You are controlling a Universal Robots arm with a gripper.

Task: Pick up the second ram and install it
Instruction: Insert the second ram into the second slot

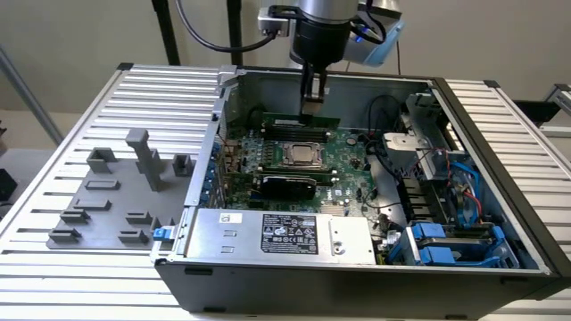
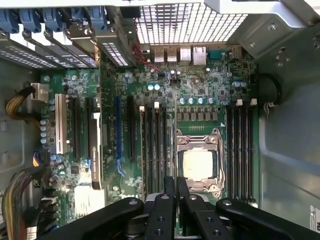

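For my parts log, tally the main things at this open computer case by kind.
Grey metal computer case: 1
Large green motherboard: 1
Square silver processor: 1
Silver labelled power supply box: 1
Black robot gripper: 1
Long green RAM stick in its jaws: 1
Total: 6

A robotics lab bench (workshop-like): opened computer case (image 1: 357, 281), slatted aluminium table (image 1: 160, 87), grey fixture blocks (image 1: 143, 157).

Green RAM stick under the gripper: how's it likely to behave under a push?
The ram stick looks thin and flat, standing on edge: probably stiff lengthwise, yet apt to tilt if the gripper pushes off-centre. Likely light for its length. Bare board, so probably fragile.
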